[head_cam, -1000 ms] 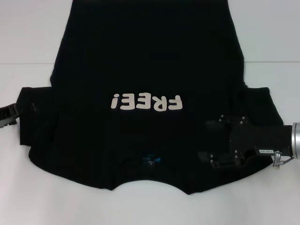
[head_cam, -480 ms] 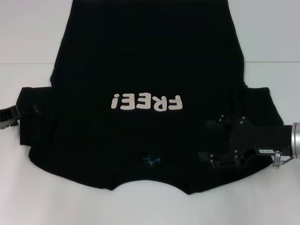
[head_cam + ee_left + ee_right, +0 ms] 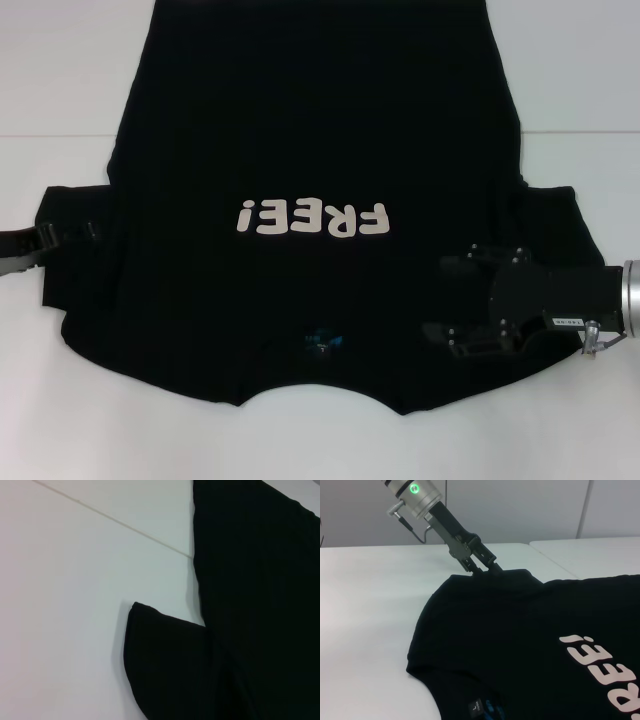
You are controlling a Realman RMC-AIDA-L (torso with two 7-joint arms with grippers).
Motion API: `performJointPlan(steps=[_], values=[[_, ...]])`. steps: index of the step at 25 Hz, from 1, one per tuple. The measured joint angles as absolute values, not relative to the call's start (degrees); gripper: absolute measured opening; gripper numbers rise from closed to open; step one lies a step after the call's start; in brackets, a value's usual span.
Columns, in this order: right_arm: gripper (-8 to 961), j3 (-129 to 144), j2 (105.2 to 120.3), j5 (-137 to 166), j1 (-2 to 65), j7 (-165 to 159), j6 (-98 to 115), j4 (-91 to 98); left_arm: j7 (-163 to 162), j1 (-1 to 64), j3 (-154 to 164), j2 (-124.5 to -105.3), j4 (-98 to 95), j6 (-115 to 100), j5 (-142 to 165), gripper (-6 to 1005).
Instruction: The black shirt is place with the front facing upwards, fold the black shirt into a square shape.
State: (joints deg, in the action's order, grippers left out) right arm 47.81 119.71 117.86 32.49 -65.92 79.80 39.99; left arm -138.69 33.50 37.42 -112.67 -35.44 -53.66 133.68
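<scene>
While spread face-up over the white table [image 3: 60, 420], lay flat with collar nearest the robot and lettering readable from the far side: the black shirt [image 3: 310, 120]. Reached in at the sleeve hem on its own side, the left gripper [image 3: 482, 566], fingers [image 3: 492, 565] wide open about the cloth edge and not yet pinching it. Hovered over the shirt's body near the opposite shoulder, the right gripper [image 3: 455, 305], jaws parted, one finger [image 3: 462, 266] beyond and one nearer, cloth beneath but nothing gripped. Judged to be the opening step, securing the sleeve at the left gripper before any fold. Called for next: closing the left gripper's fingers on the sleeve below them, then lifting that sleeve and carrying it inward, evenly, without dragging the body askew.
</scene>
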Motion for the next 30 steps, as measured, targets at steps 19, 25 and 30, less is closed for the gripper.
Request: performJointPlan(steps=[19,25,30], values=[[912,47.44,119.71,117.84,32.87,-65.94,79.71,40.08,-138.69,34.06,41.41,-113.16,-36.69,-49.65,135.52,589],[912,47.44,119.71,117.79,32.98,-66.18,79.71,40.09,-138.77,34.99,41.48,-113.40,-36.35,-48.09,138.07,336],[911,47.45,119.71,117.76,33.05,-66.45,79.63,40.18,-138.78,35.21,41.49,-113.46,-36.34,-48.03,138.16,133]])
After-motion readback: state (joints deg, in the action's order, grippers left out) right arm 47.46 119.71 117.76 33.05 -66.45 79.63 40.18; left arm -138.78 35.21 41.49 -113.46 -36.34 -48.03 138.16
